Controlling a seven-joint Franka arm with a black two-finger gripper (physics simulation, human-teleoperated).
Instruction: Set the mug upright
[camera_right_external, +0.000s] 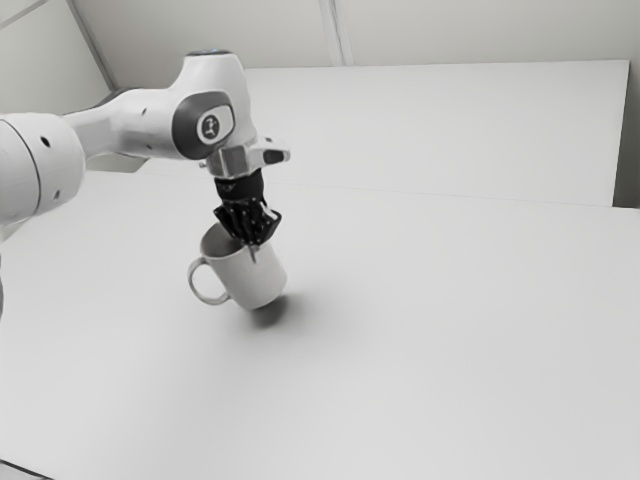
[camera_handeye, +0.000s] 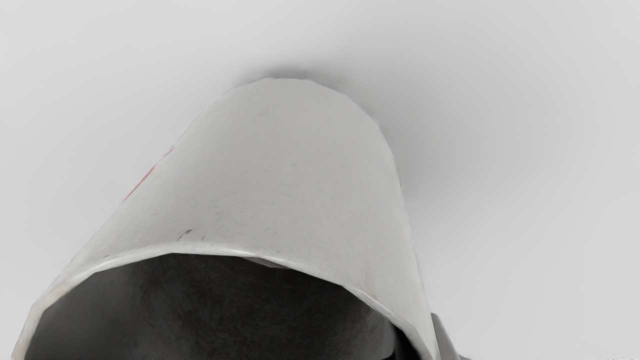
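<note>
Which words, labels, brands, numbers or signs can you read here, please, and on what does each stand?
No text can be read.
Emblem on the robot arm: too small to read.
Red marking on the mug: seen nearly edge-on, so unreadable.

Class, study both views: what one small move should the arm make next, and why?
I would gently turn the gripper so the mug's rim swings toward the exterior view's right, leveling its base. The mug still needs righting: it leans, mouth toward the exterior view's left, with the gripper's fingers astride its wall.
</note>
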